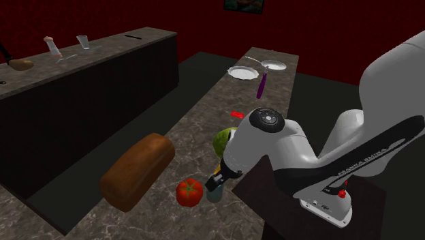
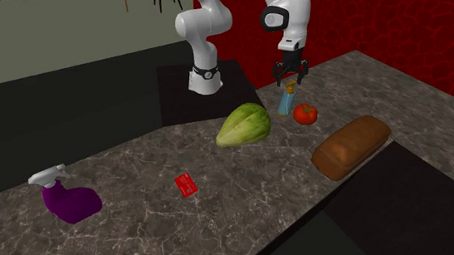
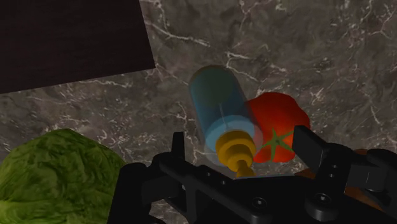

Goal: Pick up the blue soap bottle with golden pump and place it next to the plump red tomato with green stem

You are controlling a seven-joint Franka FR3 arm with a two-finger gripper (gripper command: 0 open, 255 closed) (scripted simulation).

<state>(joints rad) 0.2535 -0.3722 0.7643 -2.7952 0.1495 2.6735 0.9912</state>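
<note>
Soap bottle [image 2: 286, 102], pale blue body with golden pump, stands upright on the table [image 2: 210, 221] at upper centre-right of the second exterior view, directly beneath the claw [image 2: 290, 76]. Table: dark marbled stone, long, running from lower left to upper right of that view. Arm [image 2: 204, 21]: white with dark joints, rises from the dark stand [image 2: 207, 92] at upper centre, then bends over and down toward the table. Bread loaf [image 2: 350, 146]: brown, lying flat right of centre, near the tomato [image 2: 305, 114] but apart from it. Lettuce head [image 2: 244, 125]: green, at centre, left of the soap bottle and apart from it. Spray bottle [image 2: 68, 197]: purple with a white trigger, on its side at lower left, well apart from the other items. Claw in the wrist view: fingers spread, one on each side of the pump, neither touching it, so the soap bottle [image 3: 219, 105] is not gripped. Tomato: red with a green stem, just beside the soap bottle on its right in the second exterior view. In the wrist view the outlines of tomato [image 3: 277, 118] and bottle overlap, and contact cannot be told. Red card [image 2: 186, 185]: flat on the table, lower centre, between lettuce head and spray bottle.
</note>
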